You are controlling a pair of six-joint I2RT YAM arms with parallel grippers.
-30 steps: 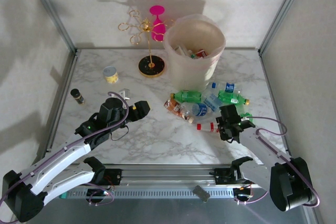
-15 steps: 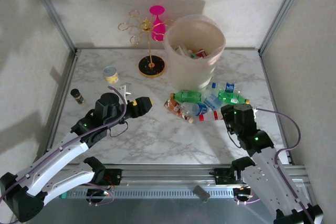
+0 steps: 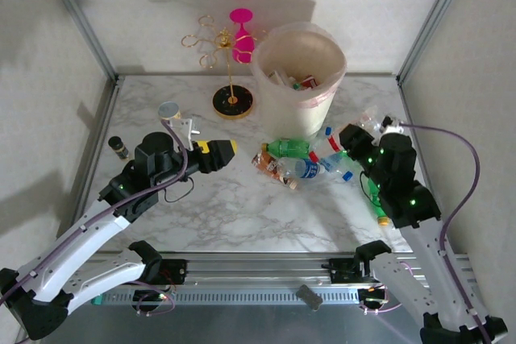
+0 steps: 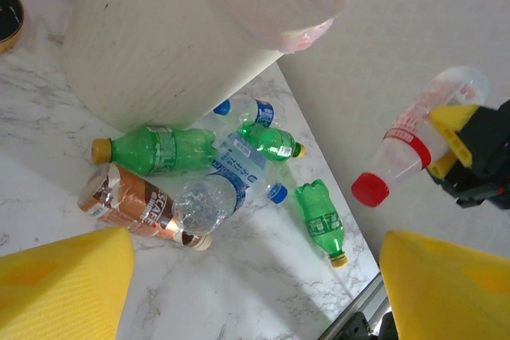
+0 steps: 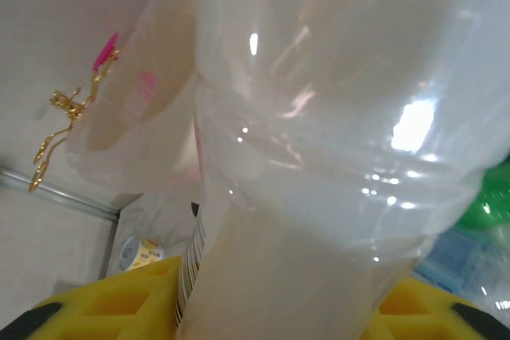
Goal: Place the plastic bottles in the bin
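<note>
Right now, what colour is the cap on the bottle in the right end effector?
Red cap on a clear bottle, clearest in the left wrist view.

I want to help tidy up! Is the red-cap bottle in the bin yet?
Not yet. The red-cap bottle hangs in the air, pinched by the right arm's fingers, outside the bin.

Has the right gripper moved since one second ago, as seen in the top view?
Yes. The right gripper has moved farther back and now sits closer to the bin. It is shut on a clear red-capped bottle.
</note>
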